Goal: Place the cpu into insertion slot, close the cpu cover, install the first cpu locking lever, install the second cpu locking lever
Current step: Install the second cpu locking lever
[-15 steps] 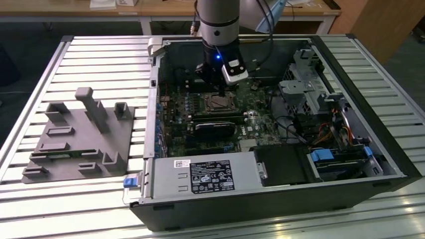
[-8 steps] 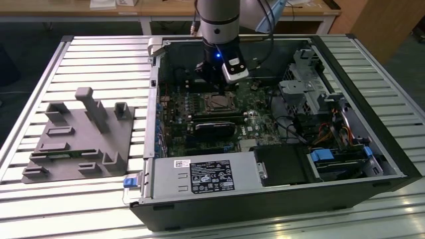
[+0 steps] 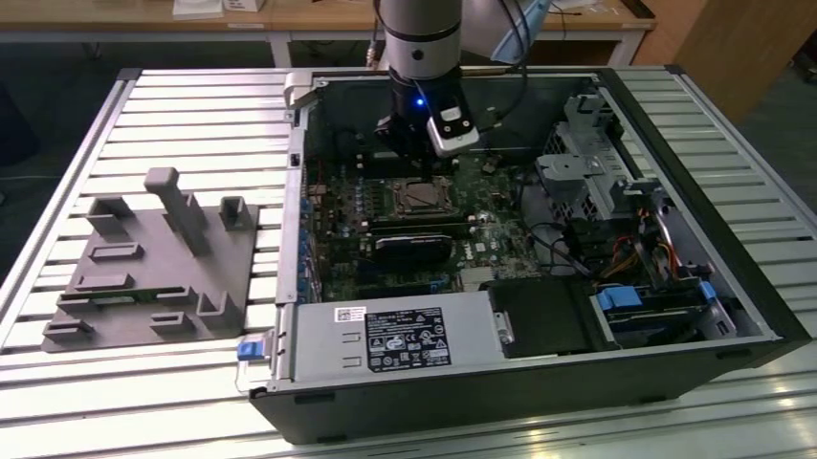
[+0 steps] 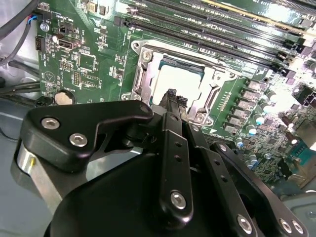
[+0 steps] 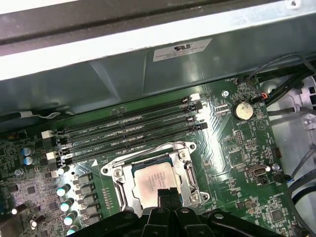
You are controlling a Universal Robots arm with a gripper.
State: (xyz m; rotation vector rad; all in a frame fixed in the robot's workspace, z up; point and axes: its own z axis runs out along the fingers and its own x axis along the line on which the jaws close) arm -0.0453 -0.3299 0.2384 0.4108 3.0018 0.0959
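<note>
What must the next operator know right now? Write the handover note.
Gripper: down inside the computer case, right at the near edge of the chip.
Chip: seated in the socket beside the memory slots.
Cover: appears to lie flat around the chip, whose metal top shows through the window.
Done: chip placed; cover apparently closed.
Left: both locking levers. I cannot tell whether either is latched.

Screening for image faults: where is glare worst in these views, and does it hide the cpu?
Second wrist view: the board's far corner by the memory slots burns out; cpu bright but readable. First wrist view: cpu evenly lit. Exterior view: table slats glare.
</note>
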